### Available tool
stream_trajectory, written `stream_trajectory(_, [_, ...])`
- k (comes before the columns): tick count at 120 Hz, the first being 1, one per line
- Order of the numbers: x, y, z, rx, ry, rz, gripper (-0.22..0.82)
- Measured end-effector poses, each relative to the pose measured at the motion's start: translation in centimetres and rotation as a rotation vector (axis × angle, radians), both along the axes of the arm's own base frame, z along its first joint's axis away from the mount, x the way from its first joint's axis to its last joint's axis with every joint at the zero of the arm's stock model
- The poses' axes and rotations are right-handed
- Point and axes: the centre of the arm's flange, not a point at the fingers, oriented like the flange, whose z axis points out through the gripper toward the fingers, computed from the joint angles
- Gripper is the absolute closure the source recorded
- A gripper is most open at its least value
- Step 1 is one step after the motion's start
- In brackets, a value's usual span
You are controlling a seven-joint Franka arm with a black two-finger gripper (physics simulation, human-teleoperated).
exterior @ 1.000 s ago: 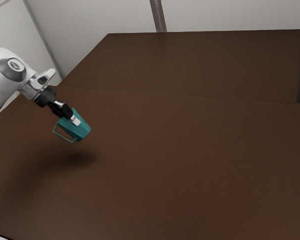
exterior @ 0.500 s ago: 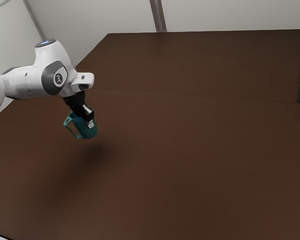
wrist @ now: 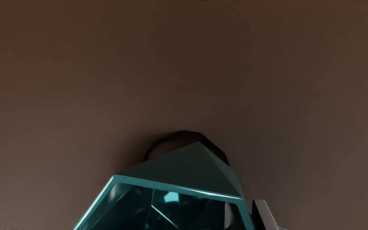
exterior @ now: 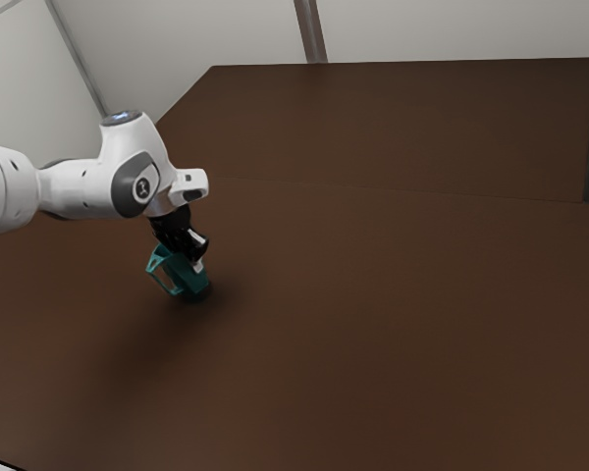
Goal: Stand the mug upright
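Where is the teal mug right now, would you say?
The mug is in the exterior view's left half, held tilted in the gripper.

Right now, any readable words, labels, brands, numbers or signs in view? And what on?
Readable text: none.
Round emblem on the arm: too small to read.
Mug: no text on the parts in view.
Table: no text seen.

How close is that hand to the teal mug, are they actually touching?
Touching. The exterior view shows it: the hand holds the teal mug tilted, with a pale fingertip lying against its side.
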Motion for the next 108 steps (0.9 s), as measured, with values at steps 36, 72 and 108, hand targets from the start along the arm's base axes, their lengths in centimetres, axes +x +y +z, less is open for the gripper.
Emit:
stream_trajectory(36, [0.2,-0.1,-0.4,-0.008,-0.005,0.062,0.47])
stream_trajectory(72, [1.9,-0.9,11.4,-0.016,-0.126,0.084,0.11])
stream_trajectory(108, [1.6,-1.1,25.1,-0.024,-0.115,0.085,0.03])
